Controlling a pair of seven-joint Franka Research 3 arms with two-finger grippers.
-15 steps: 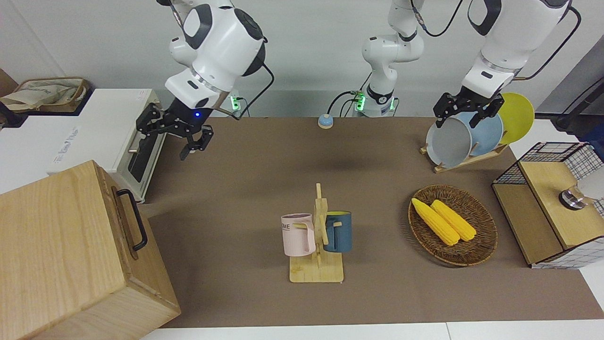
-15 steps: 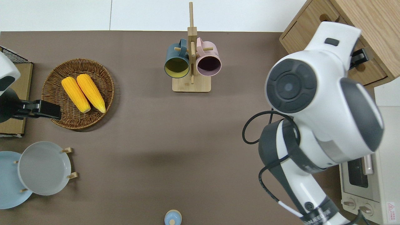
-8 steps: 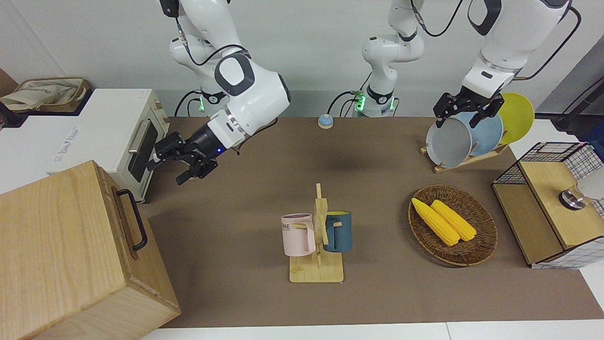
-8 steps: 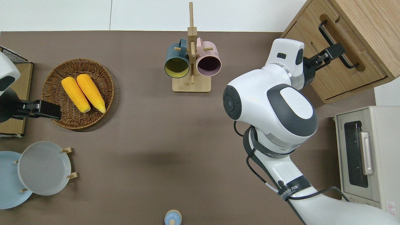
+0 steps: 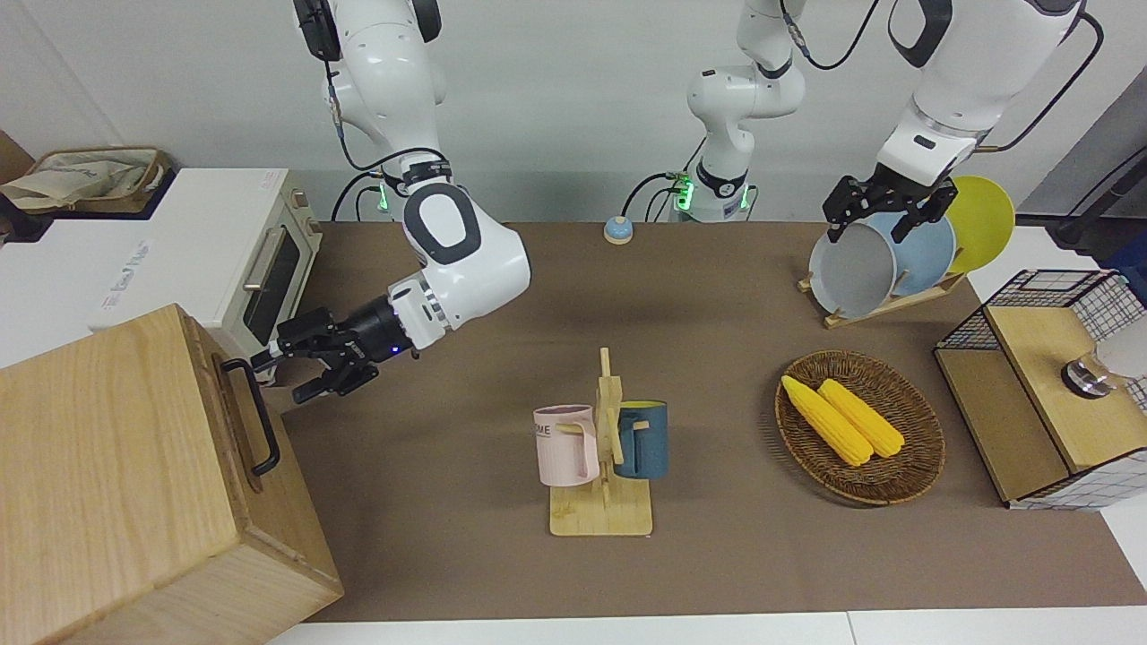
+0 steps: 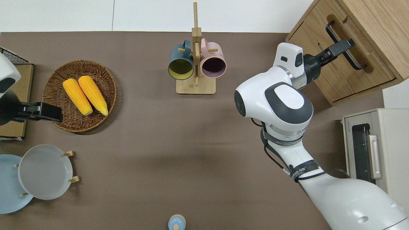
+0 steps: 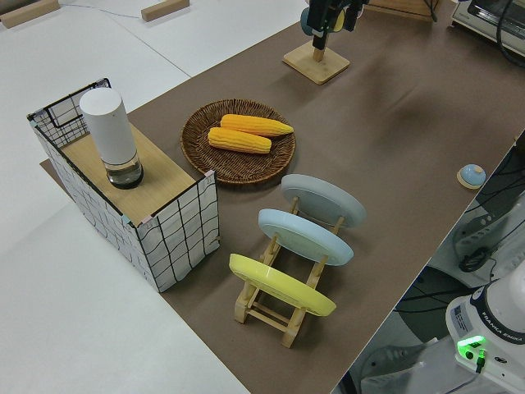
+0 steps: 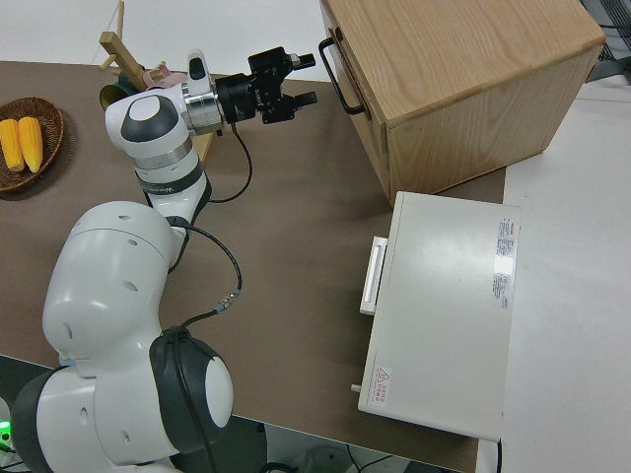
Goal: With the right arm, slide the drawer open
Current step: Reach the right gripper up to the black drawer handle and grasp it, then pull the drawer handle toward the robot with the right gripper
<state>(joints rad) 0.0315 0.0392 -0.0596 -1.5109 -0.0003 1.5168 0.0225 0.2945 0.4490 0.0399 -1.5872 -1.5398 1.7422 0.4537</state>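
The drawer [image 6: 343,75] is the wide front of the big pale wooden box [image 5: 107,484] at the right arm's end of the table. It stands closed. Its black bar handle [image 5: 261,421] also shows in the overhead view [image 6: 359,62]. My right gripper [image 5: 280,376] is open and reaches level toward the drawer front. In the overhead view [image 6: 346,44] its upper finger lies across the bar. In the right side view [image 8: 311,79] the fingertips are just short of the bar. They do not touch it yet. My left gripper [image 5: 867,224] is parked.
A white toaster oven [image 5: 260,269] stands beside the wooden box, nearer to the robots. A mug rack [image 5: 602,448] with two mugs stands mid-table. A basket [image 5: 923,448] of corn, a plate rack [image 5: 883,260] and a wire-grid box [image 5: 1048,385] stand toward the left arm's end.
My right arm has swung down and away from the robots. Its gripper went from beside the toaster oven toward the drawer handle, still open. The left arm has not moved.
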